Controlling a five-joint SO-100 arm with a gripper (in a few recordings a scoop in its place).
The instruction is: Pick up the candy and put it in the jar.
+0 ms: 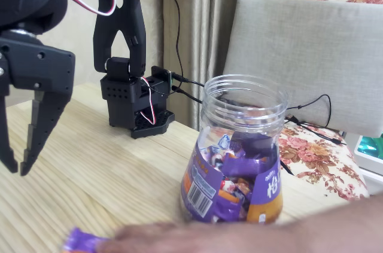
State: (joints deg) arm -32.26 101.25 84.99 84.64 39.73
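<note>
A pale wooden desk (90, 169) with a light grain fills the lower left of the frame, seen from a fixed view low and close to its surface. Behind it hang beige curtains (197, 20), and a chair (311, 43) with a grey padded back and a floral seat cushion stands at the right.

The robot arm's black base (134, 100) sits on the desk left of centre, toward the back, with red and white wires looping over it and black cables trailing off to the right. The arm (122, 20) rises out of the top of the frame. Its black hand (13, 166) hangs in the left of the frame, close to the camera, fingertips pointing down above the desk. The two fingers stand a little apart with nothing between them.

The jar (239, 151), clear plastic with a wide open mouth and a ribbed neck, stands upright on the desk at centre right. Many purple and orange wrapped sweets show through its wall, and its purple and orange label carries a barcode at the lower left.

The candy (82, 241), in a shiny purple wrapper, lies at the bottom edge, left of centre, in front of the jar and well below the hand. A person's arm (269, 232), blurred, stretches along the bottom edge from the right, its end just beside the candy.
</note>
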